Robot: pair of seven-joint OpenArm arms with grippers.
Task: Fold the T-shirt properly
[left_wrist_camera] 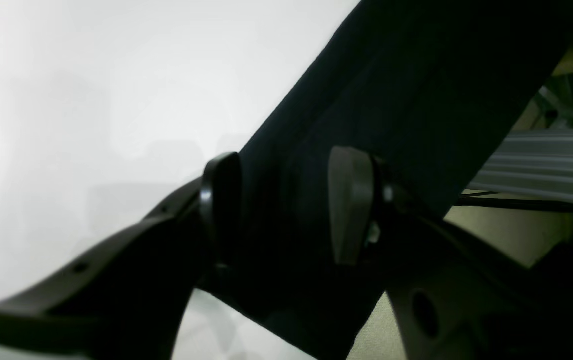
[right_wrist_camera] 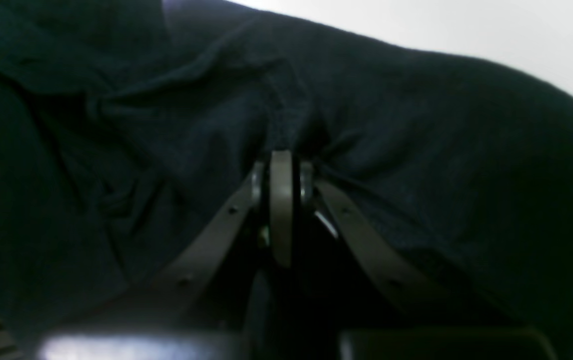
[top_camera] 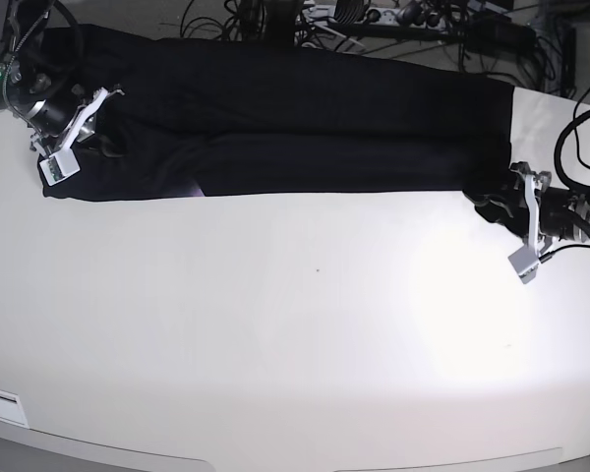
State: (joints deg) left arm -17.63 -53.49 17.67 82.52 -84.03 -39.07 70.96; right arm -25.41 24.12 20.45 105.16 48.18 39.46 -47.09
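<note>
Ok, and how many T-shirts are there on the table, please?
1. The black T-shirt lies in a long strip along the table's far edge, reaching from the right pincer almost to the left one. Another could be hidden under it.

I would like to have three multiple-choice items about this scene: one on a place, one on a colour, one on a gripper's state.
1. Where does the T-shirt lie on the table in the base view?
A) Along the top edge
B) Along the bottom edge
C) In the middle of the bottom half

2. Which colour is the tabletop?
A) Green
B) White
C) Brown

3. How are the jaws of the left gripper?
A) Closed on a sleeve
B) Fully shut on nothing
C) Apart

Key:
1 A: the dark cloth stretches across the upper part of the base view.
2 B: the surface below the cloth is plainly white.
3 C: the left wrist view shows a wide gap between the fingertips, with black cloth visible through it.
</note>
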